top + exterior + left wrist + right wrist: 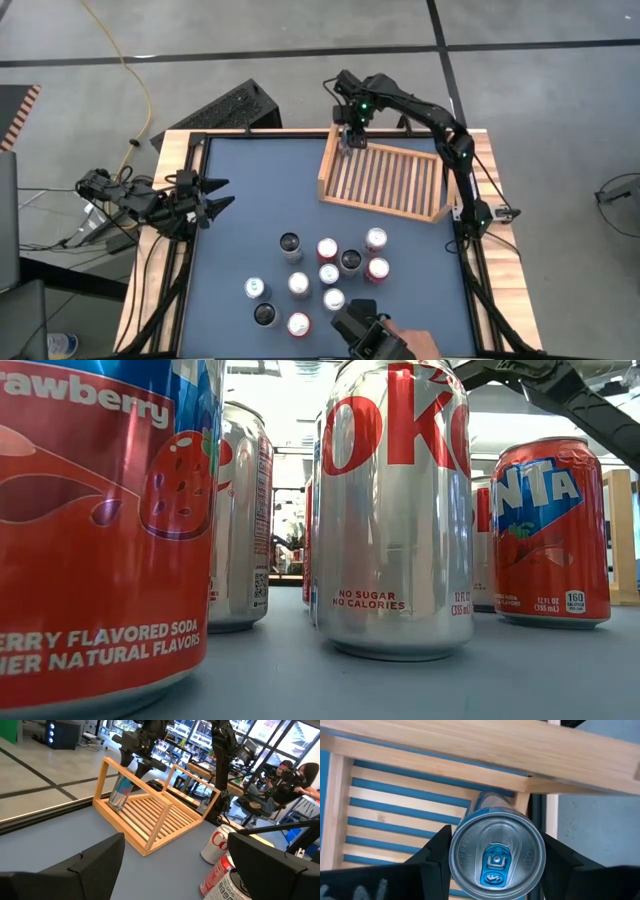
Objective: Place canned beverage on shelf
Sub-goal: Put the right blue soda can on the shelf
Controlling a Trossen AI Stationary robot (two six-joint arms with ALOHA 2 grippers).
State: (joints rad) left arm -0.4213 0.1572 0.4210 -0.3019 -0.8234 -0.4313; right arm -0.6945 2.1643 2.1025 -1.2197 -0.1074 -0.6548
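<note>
The light wooden shelf lies at the table's far right, slatted base up. My right gripper reaches down into its far left corner, shut on a silver and blue beverage can. The can leans slightly, its lower end at the slats; whether it rests on them I cannot tell. In the right wrist view the can's top shows between the fingers. My left gripper waits open at the table's left edge, with nothing between its fingers. My right gripper pinches the can's round side wall just under the top rim between its two fingers, one on each side. The fingers come from above, pointing steeply down. The can hangs nearly upright, slightly tilted, in the shelf's far left corner.
Several cans stand grouped on the blue table near its front middle; the low view shows them close up. A dark device with a brown block beside it is at the near edge. The shelf's slats to the right of the held can lie bare.
</note>
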